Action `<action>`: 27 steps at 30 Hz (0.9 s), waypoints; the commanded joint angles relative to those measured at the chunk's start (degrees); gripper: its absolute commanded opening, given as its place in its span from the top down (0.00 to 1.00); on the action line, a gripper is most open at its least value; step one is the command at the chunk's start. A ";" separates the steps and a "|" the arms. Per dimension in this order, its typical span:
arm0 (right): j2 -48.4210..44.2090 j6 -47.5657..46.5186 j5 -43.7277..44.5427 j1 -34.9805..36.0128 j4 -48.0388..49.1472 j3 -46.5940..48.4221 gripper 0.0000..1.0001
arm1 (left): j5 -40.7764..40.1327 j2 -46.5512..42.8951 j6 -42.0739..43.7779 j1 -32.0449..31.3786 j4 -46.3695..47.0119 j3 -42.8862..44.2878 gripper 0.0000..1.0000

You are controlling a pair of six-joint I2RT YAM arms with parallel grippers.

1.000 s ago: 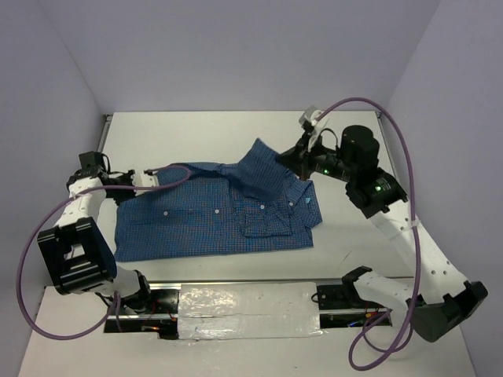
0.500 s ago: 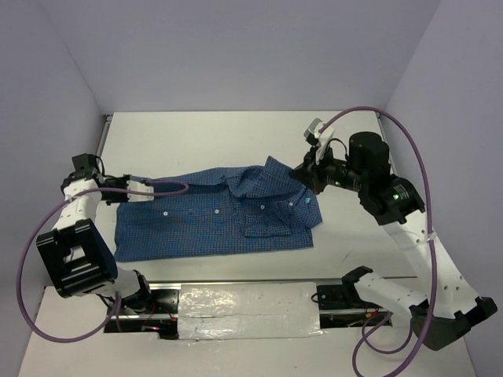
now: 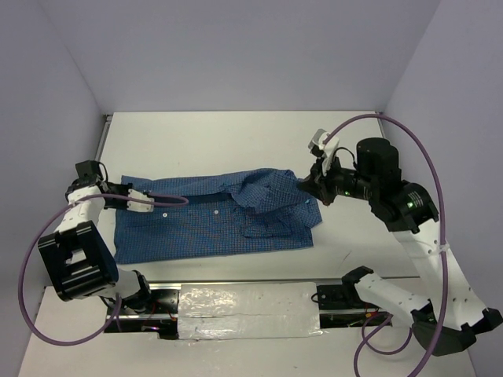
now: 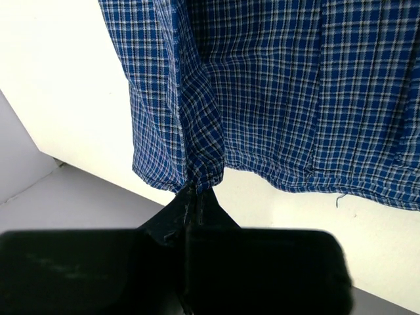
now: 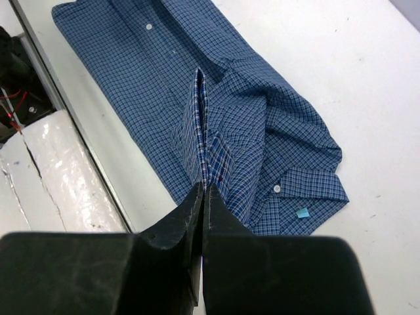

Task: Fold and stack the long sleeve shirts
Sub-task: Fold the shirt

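The blue checked shirt (image 3: 216, 218) lies front up across the white table (image 3: 204, 141), collar end to the right. My left gripper (image 3: 146, 199) is shut on the shirt's far left edge; in the left wrist view the cloth (image 4: 262, 92) bunches into the closed tips of the gripper (image 4: 194, 186). My right gripper (image 3: 302, 182) is shut on a fold of the shirt by the collar; in the right wrist view the fold (image 5: 210, 147) rises into the closed tips of the gripper (image 5: 202, 187). White buttons (image 5: 276, 188) show.
Grey walls enclose the table on three sides. A white foil-wrapped strip (image 3: 244, 310) and the arm bases run along the near edge. Purple cables (image 3: 409, 149) loop over both arms.
My right gripper has moved right and towards the near edge, drawing the lifted cloth flap along with it. My left gripper has shifted slightly left, drawing the shirt's far edge out straight.
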 commanded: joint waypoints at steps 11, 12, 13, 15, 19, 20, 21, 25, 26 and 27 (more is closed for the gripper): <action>1.44 3.93 -16.69 -0.05 5.22 -7.96 1.00 | -4.82 -3.08 16.61 0.41 -1.37 -6.91 0.27; 1.61 6.38 -17.92 0.47 7.00 -10.24 1.00 | -4.74 -3.00 12.77 0.41 0.72 -6.74 0.23; 1.88 7.45 -19.33 1.17 10.15 -11.13 1.00 | -4.30 -2.30 10.04 0.41 1.35 -5.78 0.23; 2.23 8.86 -18.99 1.97 12.29 -12.72 1.00 | -1.16 -0.81 -0.06 0.41 -0.65 0.80 0.22; 4.24 10.97 -18.29 2.41 18.17 -13.96 1.00 | 11.20 5.96 -15.90 0.41 -14.95 19.86 0.07; 4.69 11.15 -18.02 2.67 18.97 -14.04 1.00 | 14.91 6.66 -17.83 0.06 -19.08 26.60 0.01; 5.82 11.67 -17.41 2.67 20.45 -13.96 1.00 | 18.61 7.19 -19.24 -0.64 -25.56 29.10 0.01; 8.82 13.61 -16.08 3.02 26.17 -14.13 1.00 | 26.03 4.40 -47.43 -17.27 -24.33 33.53 0.01; 10.22 13.79 -16.18 2.94 27.23 -13.96 1.00 | 26.29 3.52 -51.82 -20.83 -22.56 32.91 0.01; 10.93 13.79 -16.26 3.11 28.46 -13.70 1.00 | 27.68 2.72 -54.47 -24.08 -21.76 32.56 0.00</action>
